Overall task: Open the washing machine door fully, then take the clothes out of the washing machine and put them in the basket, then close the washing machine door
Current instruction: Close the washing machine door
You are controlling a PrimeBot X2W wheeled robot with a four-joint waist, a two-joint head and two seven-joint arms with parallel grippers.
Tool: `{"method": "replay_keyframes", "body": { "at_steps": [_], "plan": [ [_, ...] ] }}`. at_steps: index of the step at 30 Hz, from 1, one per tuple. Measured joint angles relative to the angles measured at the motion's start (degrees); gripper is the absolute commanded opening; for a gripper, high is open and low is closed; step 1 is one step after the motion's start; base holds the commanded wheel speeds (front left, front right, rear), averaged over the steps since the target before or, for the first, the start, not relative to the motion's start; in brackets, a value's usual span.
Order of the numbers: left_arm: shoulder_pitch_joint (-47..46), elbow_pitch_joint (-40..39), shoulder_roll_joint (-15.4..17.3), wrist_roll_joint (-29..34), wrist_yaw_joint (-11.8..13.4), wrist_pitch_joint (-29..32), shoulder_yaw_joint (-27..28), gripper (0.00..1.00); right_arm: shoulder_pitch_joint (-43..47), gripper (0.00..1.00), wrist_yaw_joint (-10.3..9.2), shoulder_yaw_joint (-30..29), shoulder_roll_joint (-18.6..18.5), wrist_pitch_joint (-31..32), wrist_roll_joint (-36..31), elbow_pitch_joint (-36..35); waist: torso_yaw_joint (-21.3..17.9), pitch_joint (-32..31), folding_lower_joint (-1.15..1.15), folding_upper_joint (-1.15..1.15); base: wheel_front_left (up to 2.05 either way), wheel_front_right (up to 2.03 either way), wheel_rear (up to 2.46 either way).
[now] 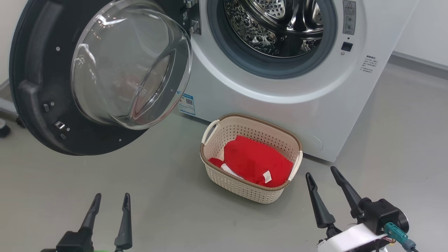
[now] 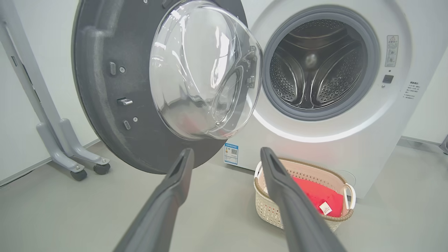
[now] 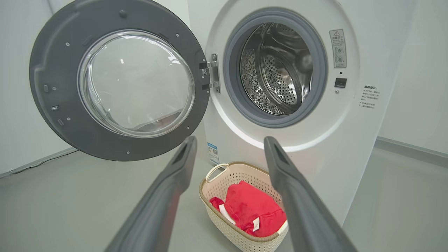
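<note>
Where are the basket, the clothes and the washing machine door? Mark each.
basket (image 1: pixel 241 189): head view, front perforated wall.
clothes (image 1: pixel 255 159): head view, middle of the red fabric.
washing machine door (image 1: pixel 31 87): head view, dark rim left of the glass.

The door (image 1: pixel 28 70) has a black rim around clear glass. The machine (image 1: pixel 280 112) is white, with a grey gasket (image 1: pixel 266 68), a perforated silver drum (image 1: pixel 266 35) and a blue sticker (image 1: pixel 186 104). The basket (image 1: pixel 245 187) is cream, hole-patterned and brown-rimmed. The clothes (image 1: pixel 255 159) are red with white trim. The floor (image 1: pixel 122 175) is grey.
</note>
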Motion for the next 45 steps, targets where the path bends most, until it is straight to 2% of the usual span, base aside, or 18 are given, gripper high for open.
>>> {"method": "replay_keyframes", "body": {
  "at_steps": [42,43,44,45],
  "plan": [
    [1.2,-0.9,0.0,0.0,0.5,0.0,0.4,1.0,0.0,1.0,0.01,0.4,0.1,0.0,0.0,0.6,-0.3,-0.1,0.0,0.0,0.0,0.0,0.0],
    [1.2,-0.9,0.0,0.0,0.5,0.0,0.4,0.89,0.0,1.0,0.01,0.4,0.1,0.0,0.0,0.6,-0.3,-0.1,0.0,0.0,0.0,0.0,0.0],
    [1.2,-0.9,0.0,0.0,0.5,0.0,0.4,0.35,0.0,1.0,0.01,0.4,0.1,0.0,0.0,0.6,-0.3,-0.1,0.0,0.0,0.0,0.0,0.0],
    [1.2,-0.9,0.0,0.0,0.5,0.0,0.4,0.0,0.0,1.0,0.01,0.4,0.1,0.0,0.0,0.6,-0.3,0.0,0.0,0.0,0.0,0.0,0.0]
  ]
}}
